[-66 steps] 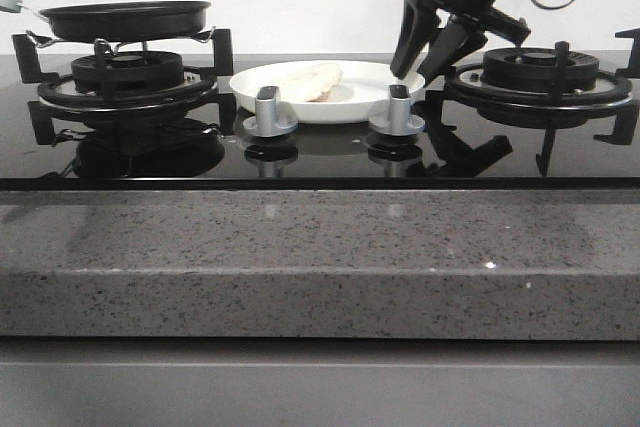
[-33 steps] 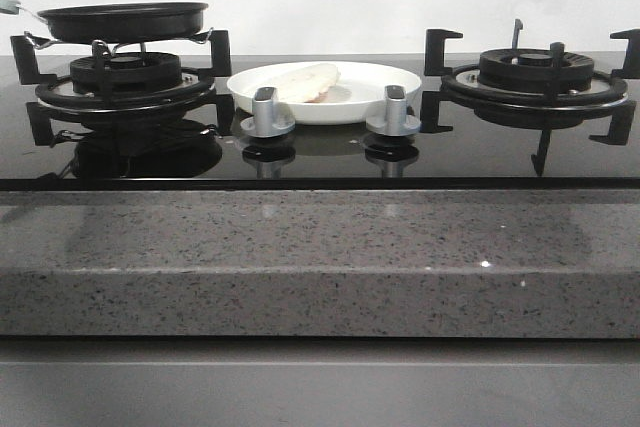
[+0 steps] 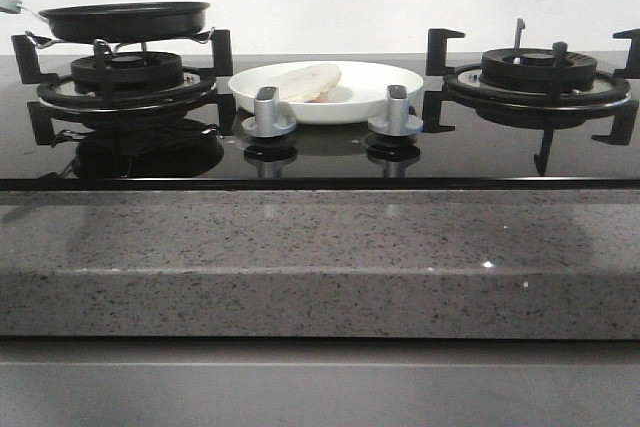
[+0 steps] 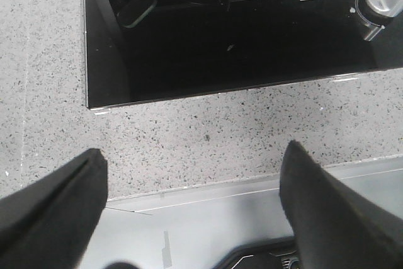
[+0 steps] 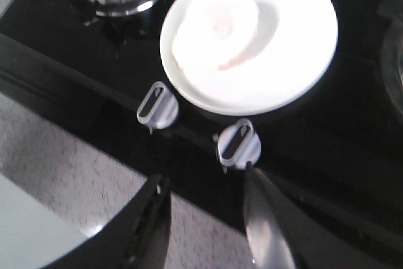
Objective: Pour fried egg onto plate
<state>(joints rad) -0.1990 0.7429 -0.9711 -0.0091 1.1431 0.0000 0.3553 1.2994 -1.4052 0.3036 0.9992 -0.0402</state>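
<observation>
Fried egg lies on the plate, pale side up and folded over on itself, toward the plate's pan-side half. Plate sits on the black glass stove top, between the two burners and just behind the two silver knobs. Black pan rests on the left burner grate, nothing visible in it from this angle.

Neither arm shows in the front view. Left fingers spread wide, holding nothing, hanging over the speckled grey desk edge just in front of the glass; one knob off to the far corner, well apart from them. Right fingers parted, empty, above the front strip of the stove; nearest knob sits just beyond one fingertip, plate and egg farther beyond it.
</observation>
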